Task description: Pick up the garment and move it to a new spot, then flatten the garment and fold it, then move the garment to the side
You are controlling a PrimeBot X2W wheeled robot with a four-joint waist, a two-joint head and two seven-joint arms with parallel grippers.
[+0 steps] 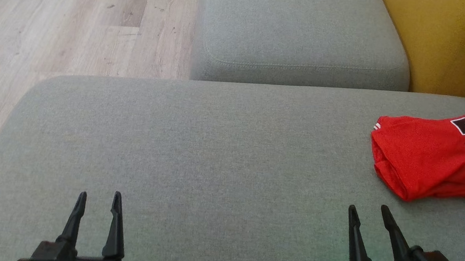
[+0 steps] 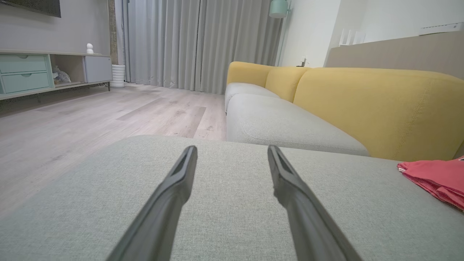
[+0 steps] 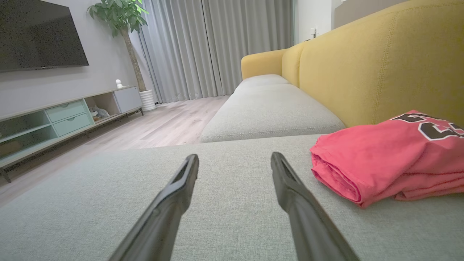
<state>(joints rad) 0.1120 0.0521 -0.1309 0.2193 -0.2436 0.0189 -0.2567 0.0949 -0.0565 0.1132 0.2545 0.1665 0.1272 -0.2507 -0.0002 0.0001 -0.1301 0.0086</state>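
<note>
We see the red garment point(image 1: 431, 157) lying folded into a compact bundle on the large grey seat cushion point(image 1: 213, 146), close to its right edge and towards the far right corner. A black-and-white number shows on its top face. It lies near the yellow backrest point(image 1: 457, 42); we cannot tell whether the two touch. Nothing grips it.

Our left end effector point(image 1: 100, 194) sits over the near edge of the cushion, left of the middle, its two dark fingers spread wide with bare fabric between them. Our right end effector point(image 1: 368, 207) is at the near edge towards the right, likewise wide and empty, its tips short of the garment's near fold and apart from it. In the right wrist view the bundle lies just right of the fingers, its rounded fold facing them.

A second grey cushion point(image 1: 300, 33) adjoins the far edge, and pale wood floor point(image 1: 52, 18) lies beyond the left edge.
</note>
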